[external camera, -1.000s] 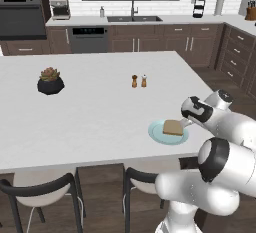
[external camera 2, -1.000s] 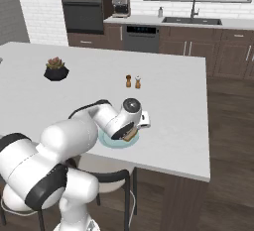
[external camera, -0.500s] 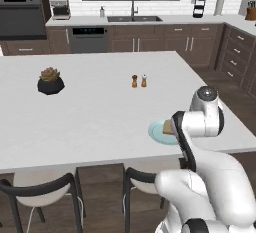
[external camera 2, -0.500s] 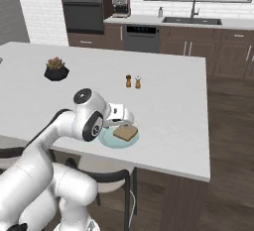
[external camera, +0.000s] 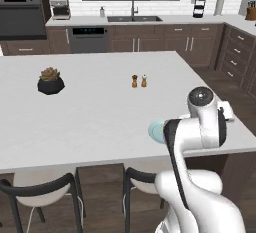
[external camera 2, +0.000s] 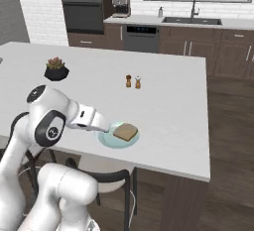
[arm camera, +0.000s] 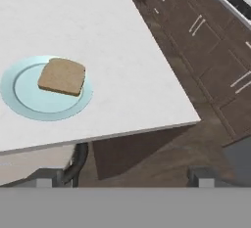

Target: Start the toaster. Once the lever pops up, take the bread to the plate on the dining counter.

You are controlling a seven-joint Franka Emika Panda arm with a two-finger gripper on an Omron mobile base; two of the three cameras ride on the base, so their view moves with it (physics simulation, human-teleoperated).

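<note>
Pulled back off the flat golden-brown toast slice [external camera 2: 125, 132], left lying on the round pale teal plate [external camera 2: 106, 140]; claw [arm camera: 127, 175] spread, empty.

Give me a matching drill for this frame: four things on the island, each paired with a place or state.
Things:
1. bread
2. plate
3. potted plant
4. salt and pepper shakers

Places/states:
A. mid-counter, side by side
B. lying flat on the plate
C. far left of the dining counter, in a black pot
D. near the counter's front edge, pale teal

Pairs: 1-B, 2-D, 3-C, 4-A
</note>
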